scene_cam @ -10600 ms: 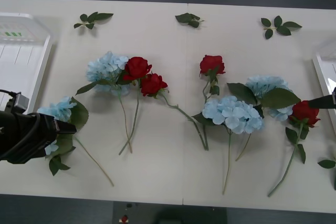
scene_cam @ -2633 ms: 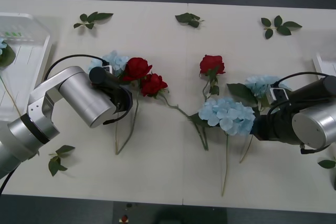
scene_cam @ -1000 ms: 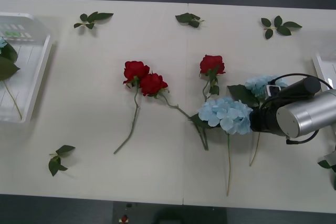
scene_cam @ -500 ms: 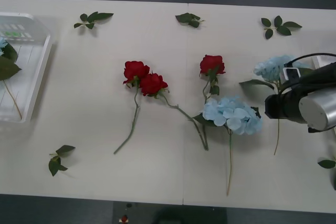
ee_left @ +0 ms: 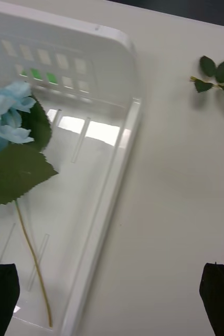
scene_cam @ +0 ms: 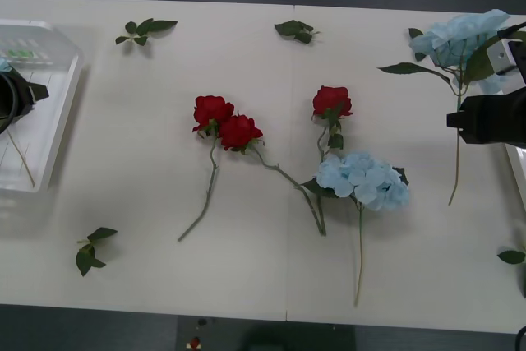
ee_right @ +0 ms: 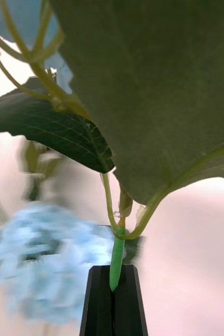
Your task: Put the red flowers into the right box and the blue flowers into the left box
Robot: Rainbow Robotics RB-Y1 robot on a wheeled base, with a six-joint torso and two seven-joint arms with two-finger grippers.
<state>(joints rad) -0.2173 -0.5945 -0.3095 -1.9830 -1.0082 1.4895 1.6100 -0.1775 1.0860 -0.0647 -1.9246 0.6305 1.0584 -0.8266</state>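
Three red flowers [scene_cam: 227,122] lie mid-table beside one blue flower [scene_cam: 365,179]; another blue bloom [scene_cam: 459,36] hangs lifted at right; one [ee_left: 7,118] rests in the left box [ee_left: 114,173].

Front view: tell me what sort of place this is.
Probably a lab sorting bench, not a florist's: a plain white table with artificial red flowers and blue flowers laid out singly, a white left box at one end, and the right gripper holding one blue stem.
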